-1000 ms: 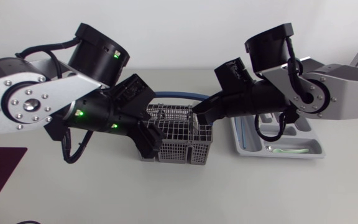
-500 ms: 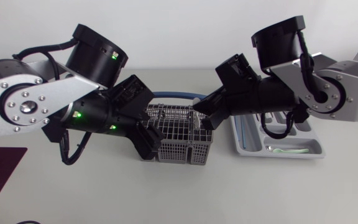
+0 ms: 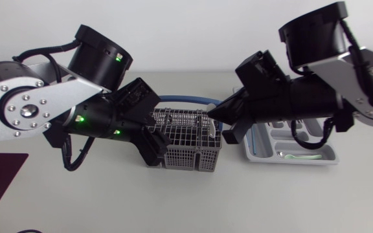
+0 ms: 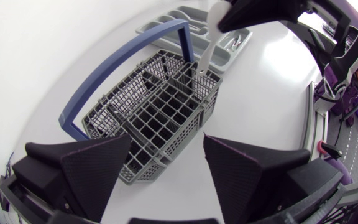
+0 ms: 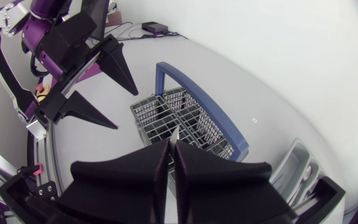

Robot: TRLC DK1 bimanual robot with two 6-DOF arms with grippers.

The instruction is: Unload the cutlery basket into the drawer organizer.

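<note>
the grey wire cutlery basket [image 3: 186,141] with a blue hoop handle stands at the centre of the head frame on the white table [image 3: 173,200]. the grey plastic drawer organizer [image 3: 326,158] lies near it, centre right.

the step in hand looks like drawing one piece out. the right gripper [image 5: 171,144], coming in from the right edge, hangs over the basket's right-hand corner. its fingers are pressed together on the upper end of a thin white piece of cutlery [image 4: 205,53]. the piece stands nearly upright, its lower end at the rim of a corner compartment. i cannot tell whether it is fully clear of the wire.

the left gripper [image 4: 166,142] is spread wide at the basket's left end and holds nothing. the basket's near corner sits between its fingers, and i cannot see either finger touching it.

next, i judge, the piece needs a straight lift clear of the wire. then comes a short carry rightward and a lowering into an organizer compartment.
</note>
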